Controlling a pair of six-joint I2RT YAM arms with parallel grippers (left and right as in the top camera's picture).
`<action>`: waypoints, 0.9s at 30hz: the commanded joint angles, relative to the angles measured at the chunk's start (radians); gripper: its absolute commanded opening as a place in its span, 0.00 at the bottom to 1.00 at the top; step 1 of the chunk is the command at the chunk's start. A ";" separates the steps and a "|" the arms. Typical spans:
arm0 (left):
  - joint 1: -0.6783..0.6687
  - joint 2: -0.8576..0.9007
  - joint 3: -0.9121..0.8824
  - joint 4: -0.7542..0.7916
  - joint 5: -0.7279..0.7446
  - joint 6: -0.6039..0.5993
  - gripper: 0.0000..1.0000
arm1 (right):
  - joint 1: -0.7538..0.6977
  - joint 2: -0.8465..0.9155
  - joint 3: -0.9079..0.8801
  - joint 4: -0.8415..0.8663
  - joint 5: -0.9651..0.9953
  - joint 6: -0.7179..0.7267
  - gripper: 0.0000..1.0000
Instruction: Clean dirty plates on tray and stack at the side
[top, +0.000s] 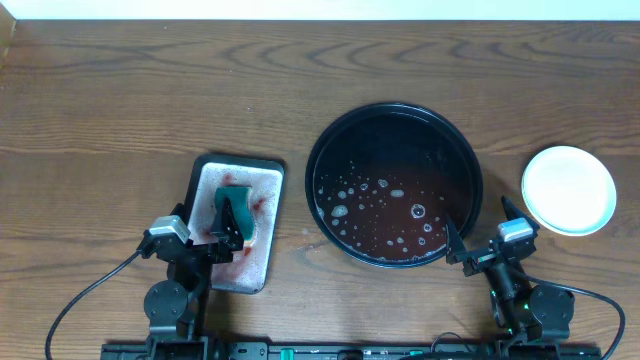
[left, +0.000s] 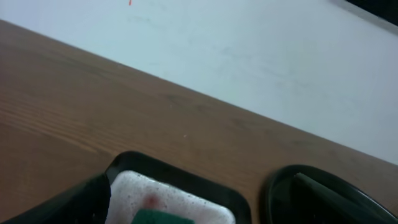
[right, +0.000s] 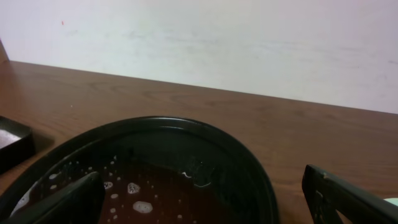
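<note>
Plates: the plates (top: 568, 190) show as one pale round disc on the surface (top: 120, 100), right of the round black tray (top: 325, 150) and apart from its rim. None lies in the tray.
Tray contents: only reddish sudsy water (top: 395, 215) with scattered bubbles.
Left end effector: the left end effector (top: 205, 230) has its jaws wide over the near end of the rectangular tray (top: 205, 175), beside the green sponge (top: 240, 212). We see nothing gripped.
Right end effector: the right end effector (right: 202, 177) is wide and empty, raised above the near rim of the round tray.
Stage, our judgement: washing and stacking look finished or nearly so.
Risk, spill: a jaw catching the round tray's rim could slop the red water onto the surface.
Risk, stack: the right arm sits near the plates, so a sideways swing could nudge or scatter them.
Risk, sponge: if the left arm drops without centring, a finger could push the sponge through the foam instead of straddling it.
Risk, residue: red tint in the foam suggests the sponge could smear a plate again.
Hidden, count: from above we cannot tell how many plates are stacked, or their colours beneath the top one.
Hidden, cleanliness: the top plate looks clean, but the lower ones are covered.
Hidden, left wrist view: the sponge is cut off by the lower edge, and only one finger shows clearly.
Hidden, contact: we cannot tell whether a left finger touches the sponge.
</note>
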 joint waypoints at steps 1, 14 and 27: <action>-0.025 -0.008 -0.002 0.005 -0.005 0.003 0.92 | -0.015 -0.003 -0.001 -0.004 0.006 -0.009 0.99; -0.042 0.002 -0.002 -0.097 -0.005 0.002 0.92 | -0.015 -0.003 -0.001 -0.004 0.005 -0.009 0.99; -0.042 0.014 -0.002 -0.097 -0.005 0.002 0.92 | -0.015 -0.003 -0.001 -0.005 0.005 -0.009 0.99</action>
